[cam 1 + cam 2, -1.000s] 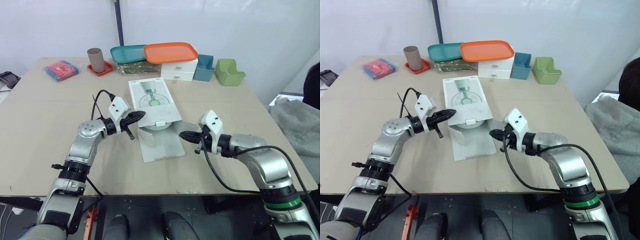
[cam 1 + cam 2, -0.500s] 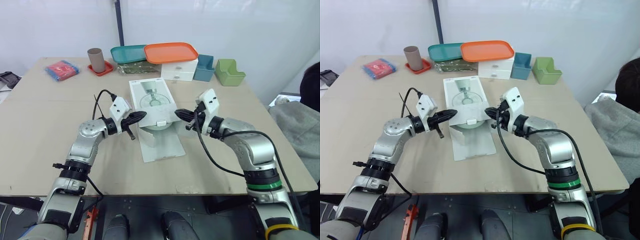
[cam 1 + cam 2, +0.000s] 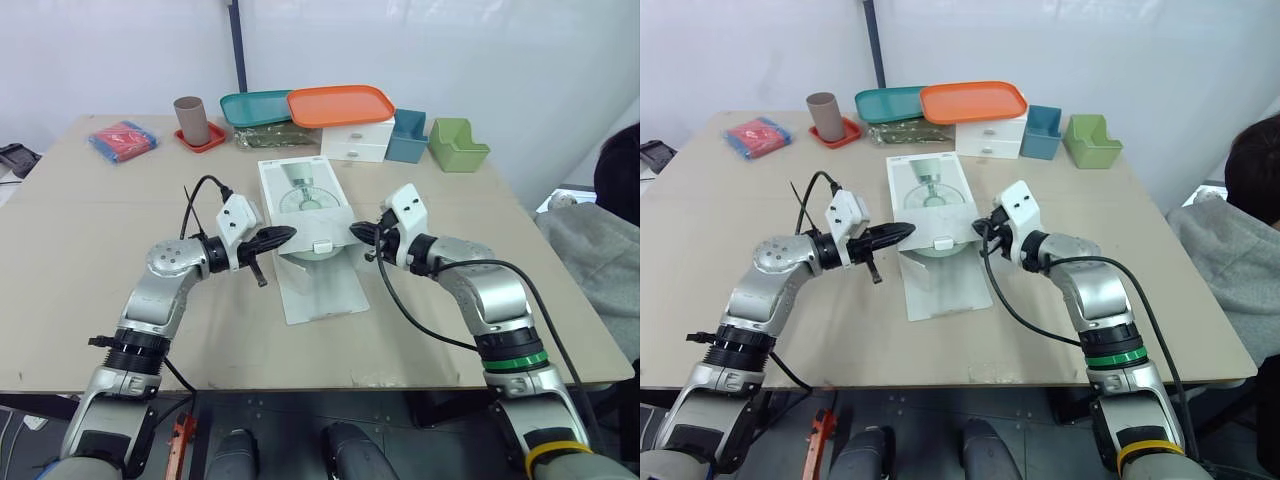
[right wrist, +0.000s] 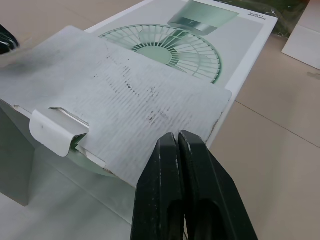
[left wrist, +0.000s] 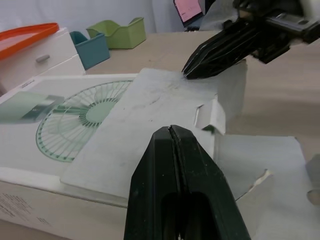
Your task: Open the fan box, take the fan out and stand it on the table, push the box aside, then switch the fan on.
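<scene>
**Spotter:** Although the long front flap (image 3: 322, 288) lies spread on the table (image 3: 80, 260) nearest you, I judge you are in the opening step, not past it. Just beyond it the fan box (image 3: 303, 190) lies flat, its near end open, and the fan (image 3: 300, 254) sits inside that mouth, pale green.

**Operator:** And my jaws?

**Spotter:** The left gripper (image 3: 288, 233) has its jaws pressed together with nothing between them, its tips at the left edge of the inner flap (image 5: 150, 115). The right gripper (image 3: 352, 230) has jaws drawn narrow, empty too, tips touching that flap's right corner. The inner flap is raised and leans back over the printed top (its tuck tab (image 4: 55, 131) juts out at the front).

**Operator:** So what does the next move call for?

**Spotter:** You need that flap held well back so the mouth is clear, then one gripper opened wide enough to reach in for the fan. I expect the box to slide when you pull, so keep the other gripper bracing it.

**Operator:** Room behind?

**Spotter:** Little. The white drawers (image 3: 358, 140) stand just beyond the box, with the orange tray (image 3: 342, 104) on top of them.
</scene>
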{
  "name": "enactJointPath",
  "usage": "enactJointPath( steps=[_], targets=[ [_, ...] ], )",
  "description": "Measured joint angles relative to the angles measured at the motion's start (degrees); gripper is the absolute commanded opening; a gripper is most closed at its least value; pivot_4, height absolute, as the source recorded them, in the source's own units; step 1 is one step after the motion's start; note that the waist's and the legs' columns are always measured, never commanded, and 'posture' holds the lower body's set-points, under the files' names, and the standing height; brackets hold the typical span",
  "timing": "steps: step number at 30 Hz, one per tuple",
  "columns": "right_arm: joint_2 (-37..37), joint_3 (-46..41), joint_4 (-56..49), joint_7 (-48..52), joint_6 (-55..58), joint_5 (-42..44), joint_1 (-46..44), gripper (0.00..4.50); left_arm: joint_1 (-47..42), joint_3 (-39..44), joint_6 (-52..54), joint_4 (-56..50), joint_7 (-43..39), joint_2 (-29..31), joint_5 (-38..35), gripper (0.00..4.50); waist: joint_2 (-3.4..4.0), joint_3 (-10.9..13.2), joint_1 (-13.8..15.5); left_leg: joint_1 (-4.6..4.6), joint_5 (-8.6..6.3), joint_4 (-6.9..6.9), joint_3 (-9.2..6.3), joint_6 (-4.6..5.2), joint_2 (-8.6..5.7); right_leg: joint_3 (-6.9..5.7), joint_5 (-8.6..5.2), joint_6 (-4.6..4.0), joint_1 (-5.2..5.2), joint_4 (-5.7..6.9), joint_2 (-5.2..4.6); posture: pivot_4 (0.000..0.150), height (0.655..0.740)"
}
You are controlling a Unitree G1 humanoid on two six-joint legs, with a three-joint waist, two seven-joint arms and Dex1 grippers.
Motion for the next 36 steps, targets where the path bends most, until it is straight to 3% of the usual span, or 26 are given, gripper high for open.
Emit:
enactJointPath(
  steps=[7,20,36],
  targets=[
    [0.55,0.00,-0.02,-0.01,-0.05,-0.08,0.01,0.08,-0.01,-4.47,0.96,-2.54,-4.22,2.20,1.28,0.00,0.00,0.00,0.00,0.01,0.00,0.00,0.00,0.00,0.00,0.00,-0.01,-0.02,0.00,0.00,0.00,0.150,0.7400],
    [1.56,-0.02,-1.06,-0.90,-1.55,-1.03,1.40,0.08,-9.66,-13.31,-10.57,9.88,-8.03,0.49,12.44,0.00,0.00,0.00,-0.08,0.02,0.00,-0.06,-0.01,0.01,0.00,0.00,-0.05,-0.07,-0.01,0.00,0.03,0.150,0.7400],
    [2.36,-0.20,-2.30,-2.16,-2.44,-1.23,2.88,0.08,-10.60,-15.30,-12.15,7.63,-20.59,11.10,15.25,0.00,0.00,0.00,-0.10,0.01,0.00,-0.06,-0.01,0.01,0.03,-0.02,-0.17,-0.23,-0.03,0.03,0.04,0.150,0.7400]
  ],
)
